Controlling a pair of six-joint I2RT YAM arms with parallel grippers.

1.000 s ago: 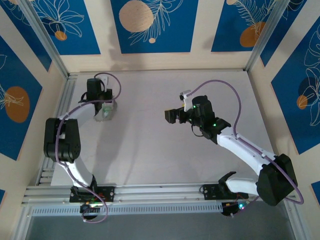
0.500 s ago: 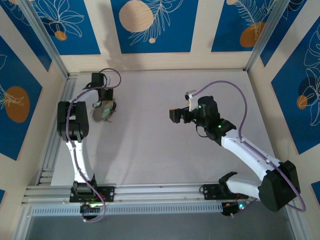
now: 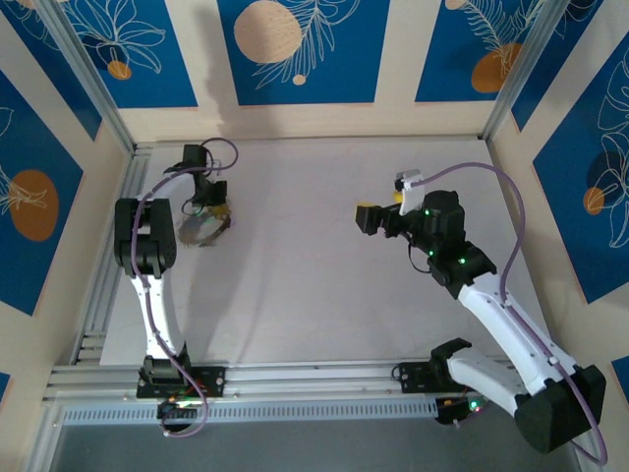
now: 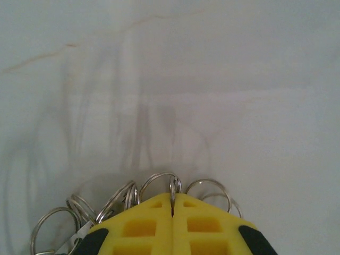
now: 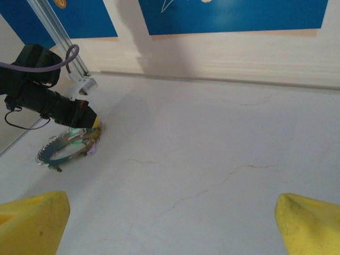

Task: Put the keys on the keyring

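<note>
Silvery wire marks the keyring (image 3: 201, 232), which lies on the white table (image 3: 314, 305) in the far left corner. A bunch of keys (image 5: 79, 142) is already gathered along it, one of them green-tagged. Compared with a second ago, the loop is found a little nearer, and the left arm above it is still folded at the elbow.

The left gripper (image 3: 209, 205) is pressed fully shut at the far edge of the loop. In the wrist view its yellow fingers (image 4: 143, 228) are met tip to tip, and the middle split ring (image 4: 173, 185) of a row of small rings is seen caught in the seam between them.

The right gripper (image 3: 368, 218) has been drawn back to the right, well apart from the bunch. Its jaws are spread as wide as they go, with nothing between them.

From this it is judged that the bunch is being moved by the left arm alone while the right is cleared away. Whether any key is left to be threaded cannot be told.
</note>
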